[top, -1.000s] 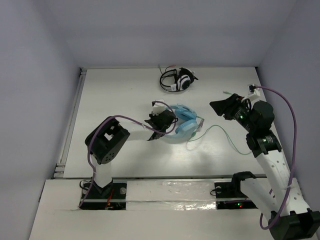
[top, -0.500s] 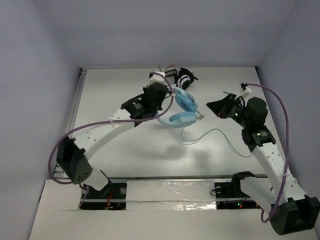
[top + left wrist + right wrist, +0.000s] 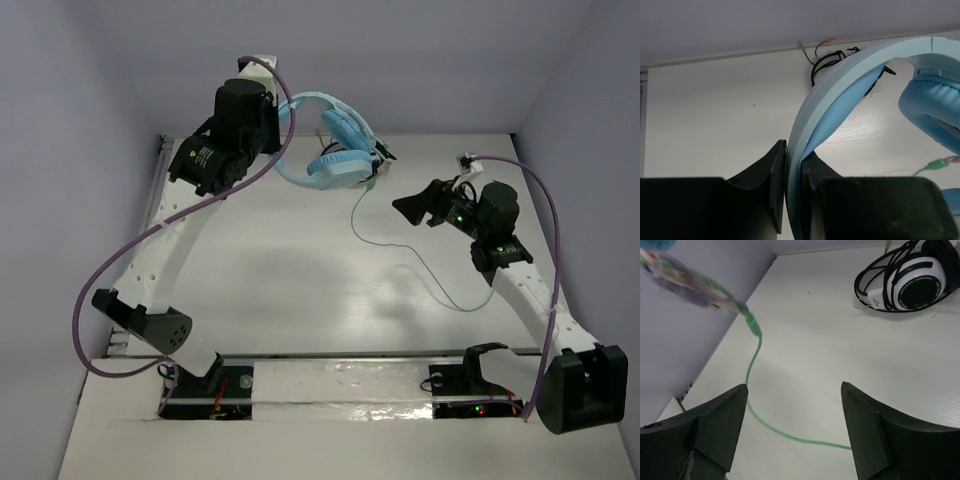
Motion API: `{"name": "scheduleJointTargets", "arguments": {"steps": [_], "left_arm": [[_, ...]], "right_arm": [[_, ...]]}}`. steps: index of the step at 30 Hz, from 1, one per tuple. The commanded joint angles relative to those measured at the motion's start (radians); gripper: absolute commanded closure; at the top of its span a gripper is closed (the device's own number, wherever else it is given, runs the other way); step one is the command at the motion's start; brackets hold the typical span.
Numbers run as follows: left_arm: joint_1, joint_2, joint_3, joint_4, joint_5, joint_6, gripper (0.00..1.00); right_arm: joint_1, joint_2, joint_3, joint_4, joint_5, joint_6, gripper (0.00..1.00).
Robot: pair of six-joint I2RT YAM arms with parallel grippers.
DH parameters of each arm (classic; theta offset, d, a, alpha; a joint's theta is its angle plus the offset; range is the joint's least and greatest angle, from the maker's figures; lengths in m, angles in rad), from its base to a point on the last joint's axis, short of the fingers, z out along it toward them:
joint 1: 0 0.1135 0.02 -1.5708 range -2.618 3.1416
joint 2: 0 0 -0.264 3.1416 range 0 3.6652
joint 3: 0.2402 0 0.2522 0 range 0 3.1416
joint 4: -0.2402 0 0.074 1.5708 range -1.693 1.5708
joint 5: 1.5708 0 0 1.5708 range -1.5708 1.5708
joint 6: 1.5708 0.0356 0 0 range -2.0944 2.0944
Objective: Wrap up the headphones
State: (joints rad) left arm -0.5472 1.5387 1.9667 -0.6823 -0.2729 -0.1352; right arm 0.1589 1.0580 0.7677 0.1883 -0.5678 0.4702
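Hanging high over the far end of the table, the headphones were pinched at the headband by the left gripper, whose jaws were clamped narrowly on the light blue band. The two earcups dangled to the right of that grip. The cable dropped from the lower earcup, reached the tabletop and trailed off toward the right arm. The right gripper stood near that hanging stretch with its jaws spread wide and nothing between them; in its own view the cable ran just ahead of the left finger. The black-and-white headphones lay on the table beyond.

We judged the risks to lie mostly in the cable. It is thin and slack, so a close by the right gripper could easily miss it. A snag on the smaller set (its own leads lay close by) would drag that set along. The grip on the smooth, curved band was also narrow, so a swing of the earcups could twist or slip it.

A second earlier the headphones had lain on the table under the left gripper. Half a second earlier they were already well clear of it. Since then the left arm had carried them far up and back, and the right gripper had edged leftward toward the cable.
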Motion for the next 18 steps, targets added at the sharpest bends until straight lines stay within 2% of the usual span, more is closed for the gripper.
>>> {"name": "scheduleJointTargets", "arguments": {"steps": [1,5,8,12,18], "left_arm": [[0.02,0.015,0.141,0.003,0.135,-0.009,1.0],[0.044,0.055,0.263,-0.016,0.178,-0.02,1.0],[0.064,0.089,0.352,-0.028,0.216,-0.026,1.0],[0.064,0.08,0.367,-0.02,0.256,-0.043,1.0],[0.099,0.067,0.348,0.006,0.267,-0.06,1.0]], "right_arm": [[0.007,0.046,0.01,0.117,-0.092,-0.074,0.19],[0.007,0.089,-0.017,0.183,-0.232,-0.033,0.2],[0.007,0.111,-0.041,0.232,-0.283,-0.01,0.19],[0.007,0.152,-0.015,0.174,-0.245,-0.05,0.17],[0.025,0.166,-0.076,0.255,-0.32,0.007,0.26]]}}
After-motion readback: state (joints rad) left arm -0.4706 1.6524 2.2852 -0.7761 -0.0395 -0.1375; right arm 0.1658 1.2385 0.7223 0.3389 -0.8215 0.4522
